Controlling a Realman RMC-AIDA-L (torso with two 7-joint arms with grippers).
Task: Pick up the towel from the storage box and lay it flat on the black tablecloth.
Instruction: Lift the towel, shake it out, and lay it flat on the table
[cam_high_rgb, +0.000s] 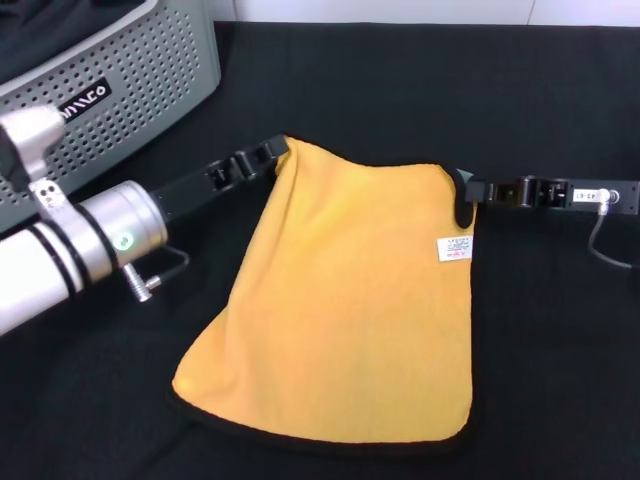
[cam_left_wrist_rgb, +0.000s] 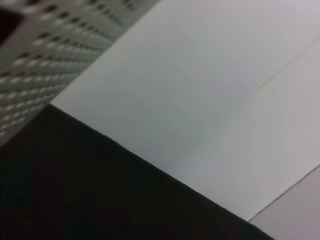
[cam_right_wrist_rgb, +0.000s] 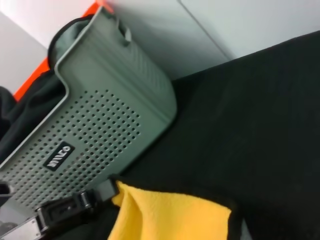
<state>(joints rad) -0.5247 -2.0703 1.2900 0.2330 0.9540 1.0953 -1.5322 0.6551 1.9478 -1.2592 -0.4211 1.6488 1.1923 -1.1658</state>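
Over the black tablecloth (cam_high_rgb: 400, 100), I am holding the towel (cam_high_rgb: 340, 320) by its two far corners, yellow side up. My left end effector (cam_high_rgb: 272, 153) is pinching the far left corner, and my right end effector (cam_high_rgb: 466, 195) is pinching the far right corner beside the white label (cam_high_rgb: 453, 248). Most of the towel is lying on the cloth, its near edge resting there. Behind my left arm, the storage box (cam_high_rgb: 130, 70) is sitting well apart from the towel.
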